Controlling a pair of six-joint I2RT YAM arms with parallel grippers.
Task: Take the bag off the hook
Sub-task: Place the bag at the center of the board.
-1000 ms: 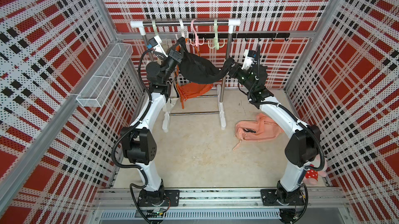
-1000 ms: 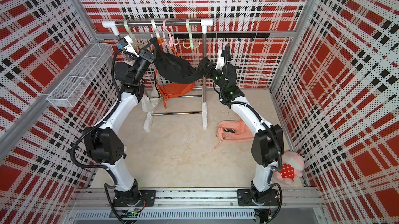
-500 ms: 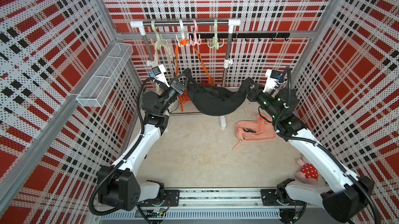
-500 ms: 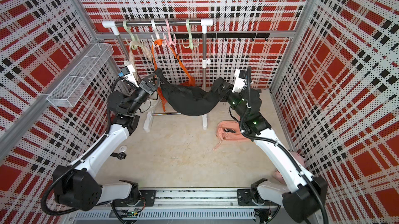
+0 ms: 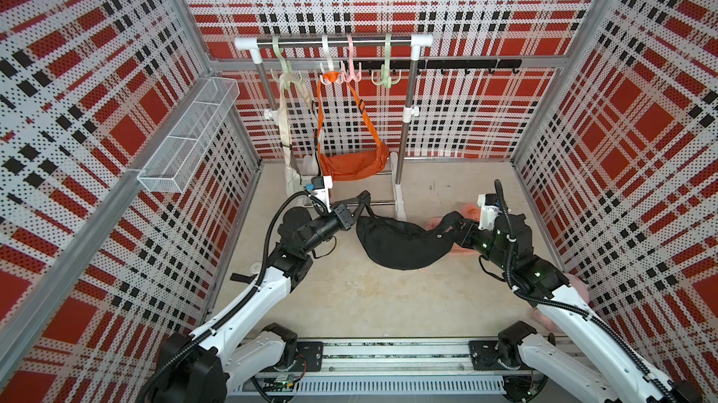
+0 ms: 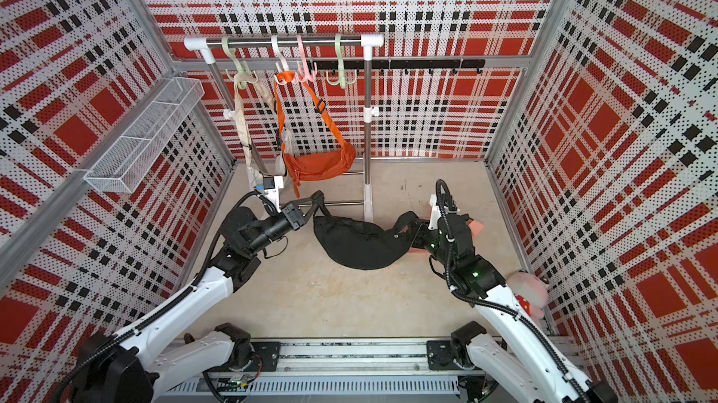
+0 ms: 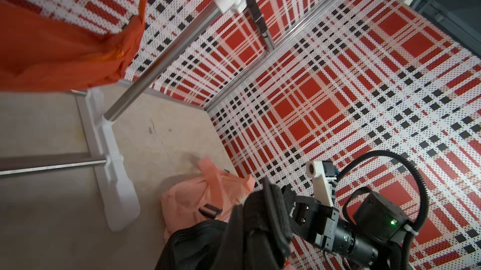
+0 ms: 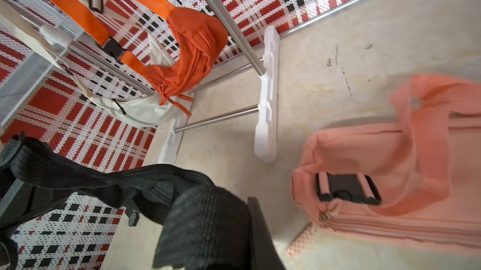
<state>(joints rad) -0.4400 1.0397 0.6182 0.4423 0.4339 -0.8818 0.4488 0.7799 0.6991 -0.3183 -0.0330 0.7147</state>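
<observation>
left gripper [image 5: 355, 206]: closed on one end of black bag [image 5: 400, 243] | right gripper [image 5: 460, 226]: closed on its other end | bag: near floor [image 5: 349, 296]

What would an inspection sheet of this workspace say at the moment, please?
Surface: beige floor, scuffed, with a few dark marks.
Job's things: black bag is off the rack, slung low between both hands; floor contact unclear.
Clutter: peach bag on the floor by the right arm; plush toy in the corner.
Hands: left hand shut on the black bag's strap; right hand shut on its other end.
Cables: black hose loops over the right wrist, clear of the bag.
Surroundings: orange bag and cream bag hang on rack hooks; wire basket on the plaid wall.
</observation>
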